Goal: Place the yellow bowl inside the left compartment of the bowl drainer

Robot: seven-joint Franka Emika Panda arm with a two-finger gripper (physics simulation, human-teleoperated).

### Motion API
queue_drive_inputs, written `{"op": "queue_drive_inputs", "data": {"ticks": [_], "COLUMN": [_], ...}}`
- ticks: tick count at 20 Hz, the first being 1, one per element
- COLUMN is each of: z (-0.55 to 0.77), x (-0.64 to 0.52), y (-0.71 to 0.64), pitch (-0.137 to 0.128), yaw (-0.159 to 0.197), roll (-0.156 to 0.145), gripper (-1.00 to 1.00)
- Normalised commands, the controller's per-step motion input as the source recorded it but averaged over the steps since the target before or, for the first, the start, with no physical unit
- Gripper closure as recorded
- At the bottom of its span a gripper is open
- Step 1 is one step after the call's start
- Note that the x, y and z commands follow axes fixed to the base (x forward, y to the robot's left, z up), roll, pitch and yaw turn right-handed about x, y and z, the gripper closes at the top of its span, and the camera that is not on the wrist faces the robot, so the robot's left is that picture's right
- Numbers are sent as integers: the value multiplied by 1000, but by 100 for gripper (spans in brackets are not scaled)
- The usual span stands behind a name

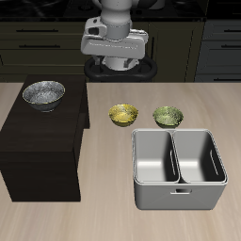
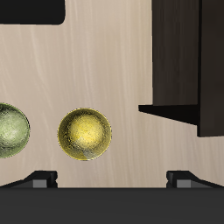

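My gripper [image 1: 117, 64] hangs high over the back of the table, its fingers [image 2: 39, 178] spread wide and holding nothing, because the pickup has not yet begun. The yellow bowl [image 1: 122, 115] sits upright on the bare wood just behind the bowl drainer [image 1: 179, 193], side by side with the green bowl [image 1: 168, 116] and apart from it, so I judge I must pick the right one by color before descending. Seen from the wrist, the yellow bowl [image 2: 85, 134] lies nearly between the fingertips. The drainer's handle slot faces the front edge, and the left compartment [image 1: 156, 158] stands open, nothing in it. A silver bowl [image 1: 43, 93] rests on the dark cabinet [image 1: 42, 141], out of my path.
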Motion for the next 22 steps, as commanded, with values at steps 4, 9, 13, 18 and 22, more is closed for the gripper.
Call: {"op": "queue_drive_inputs", "data": {"ticks": [4,9,13,18,22], "z": [-262,-121,-435,-232,-162], "x": [89,26,79,21,3], "y": [-43,-8,92,121,195], "pitch": [17,13,33,23,-15], "yaw": [15,-6,8,-2,7], "roll": [4,-2,19,6,14], "gripper": [-100,-100,-100,-100,-100]}}
